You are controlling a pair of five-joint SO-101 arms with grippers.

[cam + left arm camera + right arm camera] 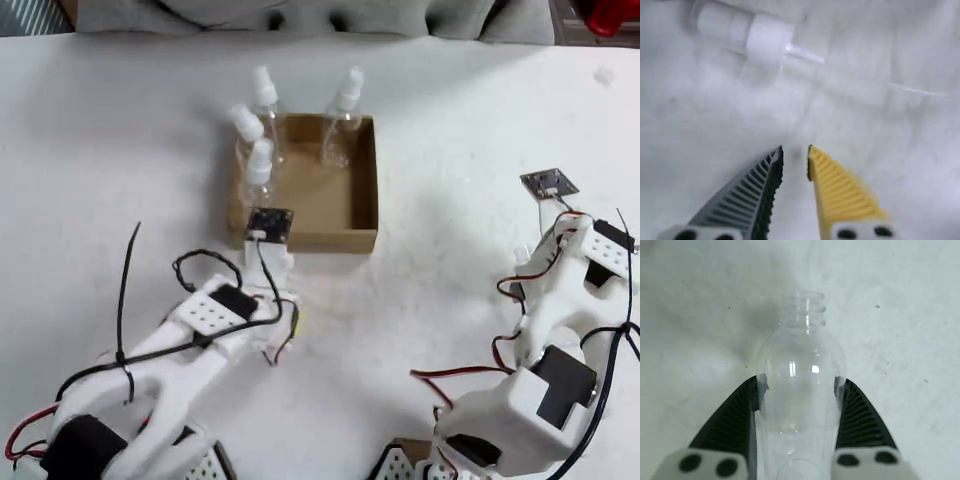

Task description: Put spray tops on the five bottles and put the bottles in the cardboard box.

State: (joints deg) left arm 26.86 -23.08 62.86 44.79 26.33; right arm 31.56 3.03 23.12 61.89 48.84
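The cardboard box point(362, 215) sits mid-table with several clear bottles point(262, 165) standing in it, each with a white spray top. My left gripper point(795, 150) hangs low over the table just in front of the box's near left corner point(283, 315), open by a narrow gap with nothing between the grey and yellow fingers. A loose white spray top point(760, 35) lies on its side on the table ahead of it, its thin tube stretched out. My right gripper point(799, 382) is shut on a clear bottle point(800, 355) with a bare threaded neck.
The right arm point(560, 300) is folded at the table's right side, its cables looping around it. The left arm point(190, 340) stretches from the near left corner toward the box. White tabletop lies between the two arms.
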